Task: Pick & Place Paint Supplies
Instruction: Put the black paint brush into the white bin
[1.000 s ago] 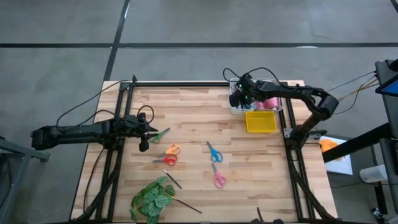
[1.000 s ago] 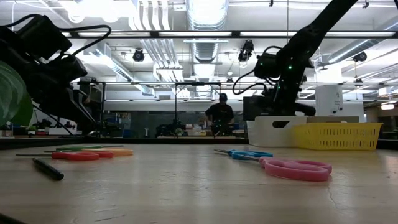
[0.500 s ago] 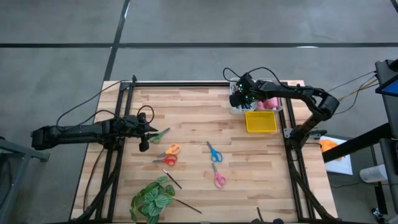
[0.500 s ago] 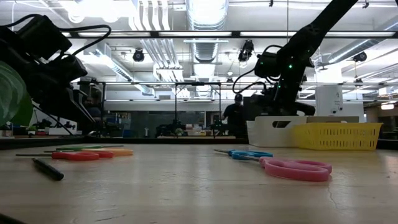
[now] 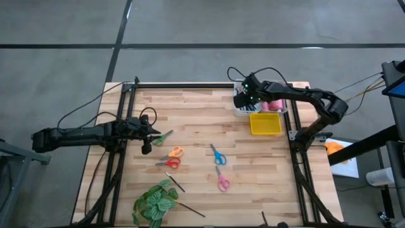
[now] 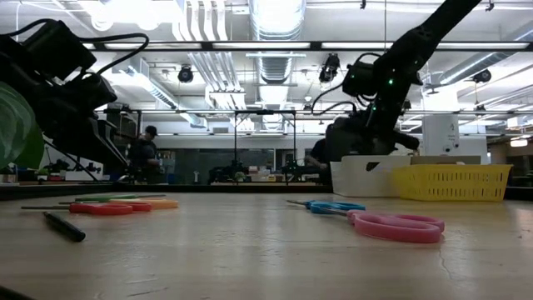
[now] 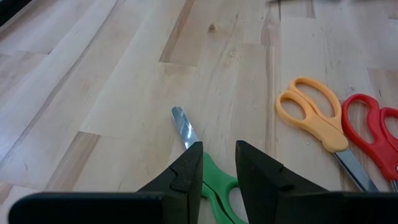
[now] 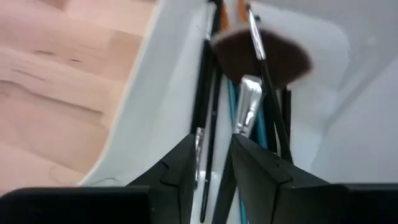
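White tray (image 8: 155, 81) of brushes (image 8: 249, 106) sat under my right gripper (image 8: 211, 152), fingers slightly parted; my left gripper (image 7: 217, 163), narrowly spread, straddled green scissors (image 7: 214, 186).

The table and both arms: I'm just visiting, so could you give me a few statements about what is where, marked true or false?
1. The left gripper sits over the green scissors. True.
2. The yellow basket holds the pink scissors. False: they lie on the bare table, near the blue scissors.
3. The right gripper is above the white bin, which holds brushes. True.
4. The orange scissors and red scissors lie side by side. True.
5. The plant stands beside the basket. False: it is at the table's opposite corner, on the left arm's side.
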